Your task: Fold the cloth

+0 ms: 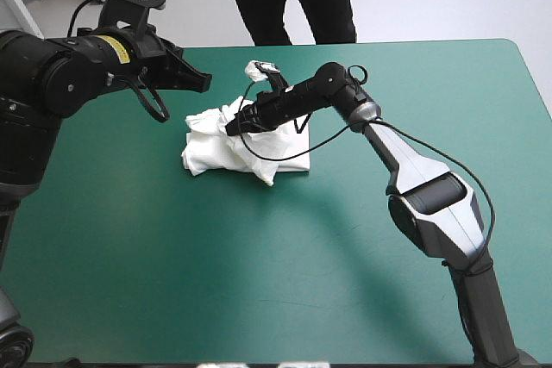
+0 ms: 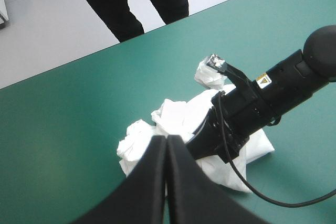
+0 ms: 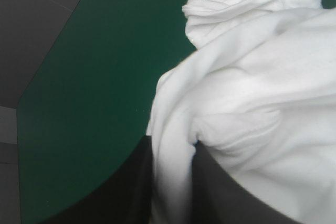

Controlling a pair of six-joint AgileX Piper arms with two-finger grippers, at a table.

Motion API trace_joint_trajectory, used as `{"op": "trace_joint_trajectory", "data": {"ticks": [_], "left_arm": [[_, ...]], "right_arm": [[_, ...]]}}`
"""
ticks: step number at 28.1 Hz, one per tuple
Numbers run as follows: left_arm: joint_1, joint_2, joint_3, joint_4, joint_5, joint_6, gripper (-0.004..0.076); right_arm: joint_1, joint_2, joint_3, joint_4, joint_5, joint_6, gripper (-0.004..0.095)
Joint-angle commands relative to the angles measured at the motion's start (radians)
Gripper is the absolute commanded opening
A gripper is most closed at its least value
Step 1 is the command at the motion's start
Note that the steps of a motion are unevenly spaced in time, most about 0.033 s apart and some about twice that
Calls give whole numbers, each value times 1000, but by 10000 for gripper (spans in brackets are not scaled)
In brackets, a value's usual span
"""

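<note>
The white T-shirt (image 1: 216, 151) lies as a crumpled heap on the teal-green cover, left of the table's middle and toward the far edge. My right gripper (image 1: 235, 125) reaches over the heap from the right, and its black fingers are opening, with a fold of the T-shirt (image 3: 252, 103) in view between them. My left gripper (image 1: 205, 84) hangs shut above the table, left of the heap and apart from it. In the left wrist view the left gripper (image 2: 167, 140) forms one pointed arch over the T-shirt (image 2: 173, 116), with the right gripper (image 2: 202, 142) ahead of it.
The teal-green cover (image 1: 259, 282) stretches wide in front of the heap and to its right. The table's far edge (image 1: 414, 41) runs a short way behind the heap. A rounded table corner (image 3: 23, 98) shows beyond the cloth in the right wrist view.
</note>
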Motion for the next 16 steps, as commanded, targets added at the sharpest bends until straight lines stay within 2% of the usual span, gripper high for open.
{"op": "trace_joint_trajectory", "data": {"ticks": [1,3,5,10,14,16], "left_arm": [[-1,-34,-26,9,37,-15,-9],[-1,-34,-26,9,37,-15,-9],[-1,-34,-26,9,37,-15,-9],[-1,-34,-26,9,37,-15,-9],[-1,-40,-26,5,37,-15,-9],[-1,-49,-26,5,37,-15,-9]], "right_arm": [[-1,-71,-66,72,27,-14,425],[-3,-71,-90,72,66,-5,582],[-3,-73,-108,63,98,4,663],[-24,-97,-134,-1,164,31,648],[-80,-164,-128,-201,170,116,648],[-154,-221,-128,-290,170,166,648]]}}
